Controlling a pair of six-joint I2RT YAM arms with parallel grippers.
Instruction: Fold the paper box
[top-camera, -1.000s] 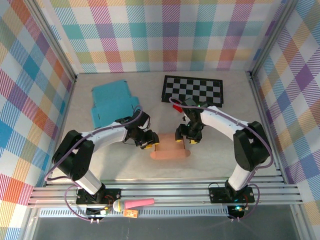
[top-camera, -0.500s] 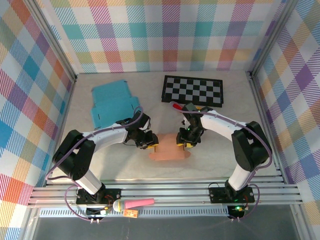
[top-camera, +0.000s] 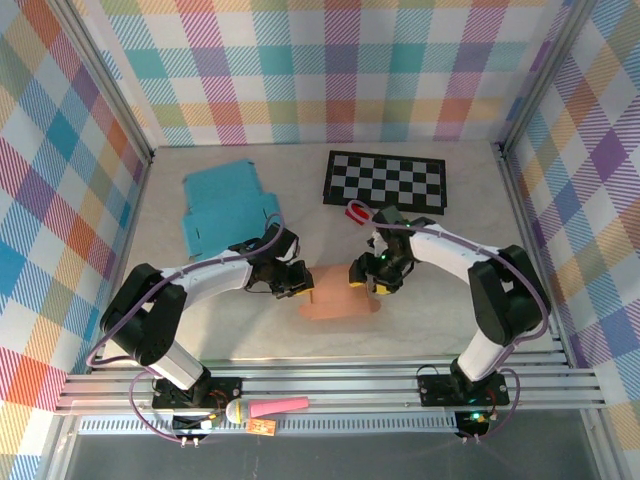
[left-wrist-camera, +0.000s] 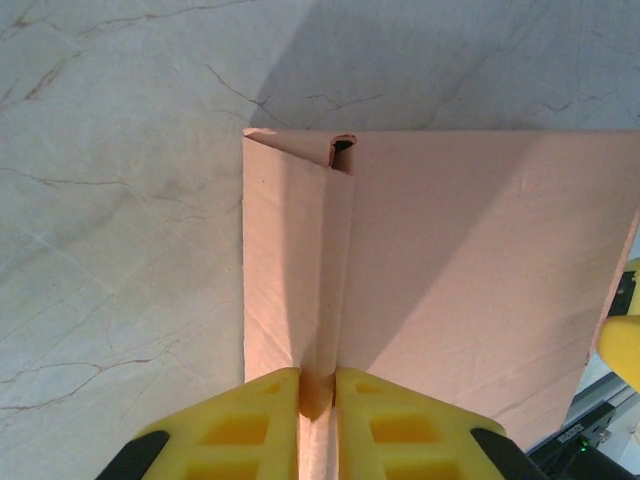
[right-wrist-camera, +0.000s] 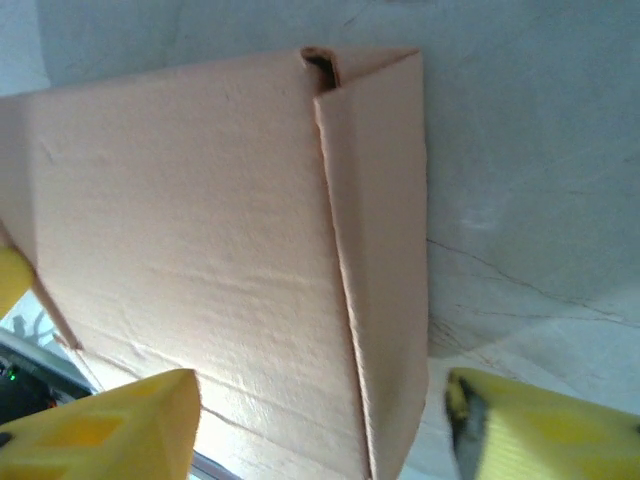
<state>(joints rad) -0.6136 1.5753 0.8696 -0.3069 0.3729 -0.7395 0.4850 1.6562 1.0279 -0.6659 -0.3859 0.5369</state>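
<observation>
Plaid walls (top-camera: 330, 70) are closing in a pale, marble-look table (top-camera: 450, 320), op. Starting on your left, a teal cardboard sheet (top-camera: 225, 205) is lying flat toward the back-left corner, right beside the left arm. Down front, a pink stick (top-camera: 282, 405) is lying along the metal rail (top-camera: 400, 385), near the left arm's base.

Further in, the left gripper (top-camera: 298, 285) is reaching to the table's centre and meeting the left end of the paper box (top-camera: 340, 298). The box is salmon-pink and is sitting on the table between the two grippers, nearer the front than the back. From the left wrist cam, the left gripper (left-wrist-camera: 318, 385) is clenching. Its yellow fingers (left-wrist-camera: 265, 410) are nearly together and pinching a narrow folded flap of the paper box (left-wrist-camera: 480, 280). That flap is running as a strip along the box's edge to the far corner, where a small curl is gaping.

On to the right, the right gripper (top-camera: 365, 278) is sitting at the box's right end. From the right wrist cam, the right gripper (right-wrist-camera: 320, 400) is released, w/ its jaws spread wide. Its yellow fingers (right-wrist-camera: 110, 425) are standing either side of the folded edge strip of the paper box (right-wrist-camera: 200, 220). Can't tell if either pad is touching the paper.

Behind the right arm, a checkerboard (top-camera: 388, 180) is lying flat near the back wall.
</observation>
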